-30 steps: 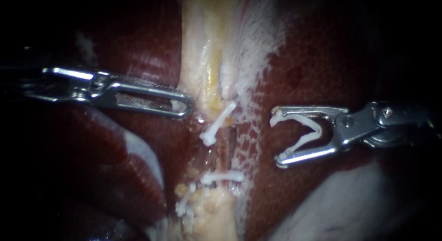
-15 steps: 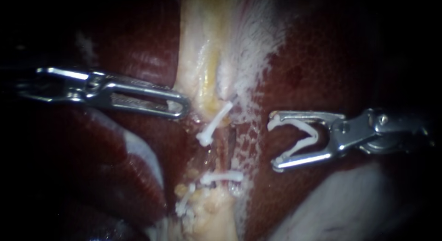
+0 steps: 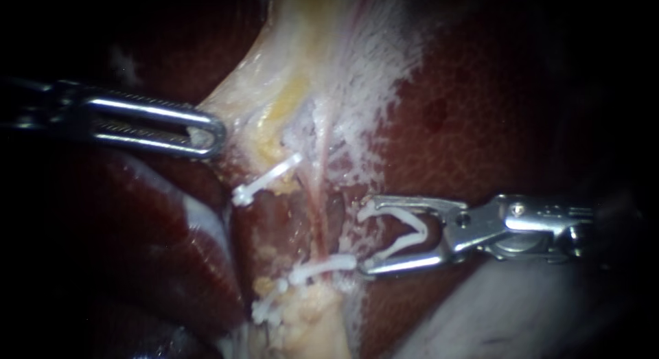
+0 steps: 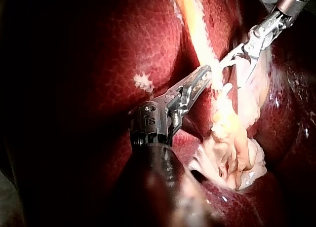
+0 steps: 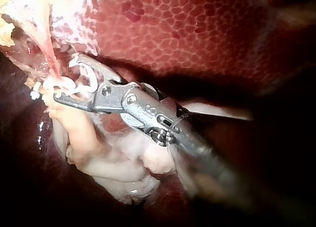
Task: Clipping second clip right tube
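My left instrument [image 3: 206,132] comes in from the left with its jaws shut on the edge of the pale yellowish tissue [image 3: 288,77], which is stretched leftward. The left wrist view shows the same grip [image 4: 202,78]. A thin pink tube [image 3: 319,194] runs down the middle. One white clip [image 3: 264,180] crosses the tissue at its upper end and another white clip [image 3: 322,266] at its lower end. My right instrument [image 3: 364,237] holds an open white clip [image 3: 401,232] between its jaws, mouth facing the tube, tips just right of it. In the right wrist view the jaws [image 5: 66,79] lie against the pink tube [image 5: 49,54].
Dark red liver [image 3: 494,125] surrounds the field on both sides. A third white clip [image 3: 268,307] sits on the pale fatty stump [image 3: 309,325] at the bottom. A pale lump of loose tissue [image 4: 232,158] lies beside my left instrument's shaft.
My left instrument has pulled the pale tissue leftward, spreading it and exposing the pink tube. My right instrument has moved left and down with its clip, up to the tube.
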Controlling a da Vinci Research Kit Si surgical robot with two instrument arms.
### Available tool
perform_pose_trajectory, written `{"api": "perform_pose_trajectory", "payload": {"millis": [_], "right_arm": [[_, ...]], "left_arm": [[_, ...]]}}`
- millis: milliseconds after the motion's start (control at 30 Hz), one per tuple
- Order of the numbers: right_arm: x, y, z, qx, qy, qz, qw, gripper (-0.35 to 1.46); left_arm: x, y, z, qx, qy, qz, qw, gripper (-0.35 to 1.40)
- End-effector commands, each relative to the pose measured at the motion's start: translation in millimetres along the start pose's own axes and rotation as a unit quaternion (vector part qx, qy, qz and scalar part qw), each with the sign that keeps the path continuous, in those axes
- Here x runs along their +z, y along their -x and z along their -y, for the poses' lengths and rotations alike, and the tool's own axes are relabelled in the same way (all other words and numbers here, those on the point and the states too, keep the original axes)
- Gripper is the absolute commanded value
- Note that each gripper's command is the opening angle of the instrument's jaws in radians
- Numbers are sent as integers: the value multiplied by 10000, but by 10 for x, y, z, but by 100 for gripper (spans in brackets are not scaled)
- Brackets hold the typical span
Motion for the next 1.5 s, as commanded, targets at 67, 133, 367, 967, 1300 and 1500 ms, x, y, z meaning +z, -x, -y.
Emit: {"api": "perform_pose_trajectory", "payload": {"millis": [67,133,367,967,1300,1500], "right_arm": [[10,-1,0,-10,-121,34,9999,59],[20,-2,-1,-22,-245,62,9997,58],[42,-5,-7,-117,-551,133,9983,58],[47,-12,-1,-141,-719,150,9972,44],[50,-7,0,48,-718,167,9973,42],[52,-1,3,229,-724,189,9969,39]], "left_arm": [[-1,0,2,1,13,6,10000,-20],[-1,0,3,30,15,7,10000,-20],[-1,0,6,28,22,10,10000,-20],[0,0,8,28,31,14,10000,-20],[1,0,8,28,32,15,10000,-20],[2,0,8,27,34,16,10000,-20]]}}
